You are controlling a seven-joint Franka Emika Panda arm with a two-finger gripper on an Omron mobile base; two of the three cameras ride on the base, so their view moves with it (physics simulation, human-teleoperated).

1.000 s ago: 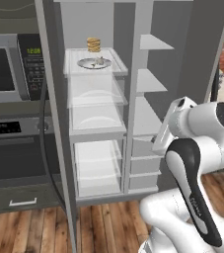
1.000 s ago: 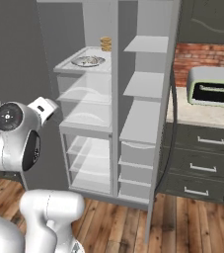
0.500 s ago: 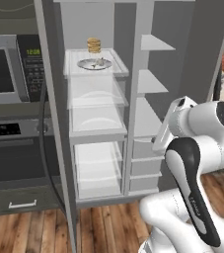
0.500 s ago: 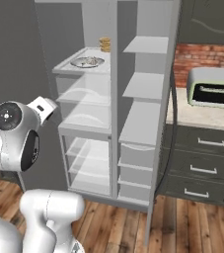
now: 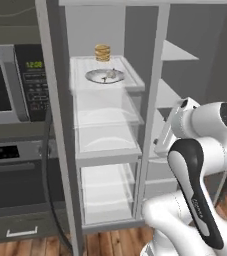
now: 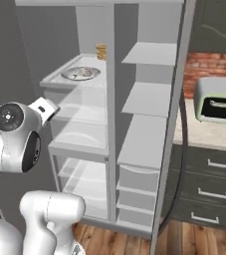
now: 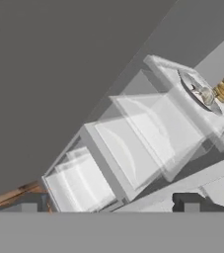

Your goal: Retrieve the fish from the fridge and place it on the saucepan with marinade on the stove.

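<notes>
The pincer [image 7: 108, 209] shows as two dark tips low in the hand view; whether it is released or clenched I cannot tell, and it seems to grasp nothing. The fridge [image 5: 150, 125] stands open. The fish [image 5: 106, 76] lies on a grey plate [image 5: 92, 76] on the top shelf [image 5: 134, 82], upper middle of the left base view, with tan stacked rounds [image 5: 102, 52] behind it. Reaching, grasping and carrying to the stove all remain.

Even, diffuse light is filling all views, casting only soft shadows under the fridge [image 5: 110, 150] shelves. No glare is showing. Rendered edges are appearing slightly soft and blurred; the hand view is tilting, without edge distortion.
</notes>
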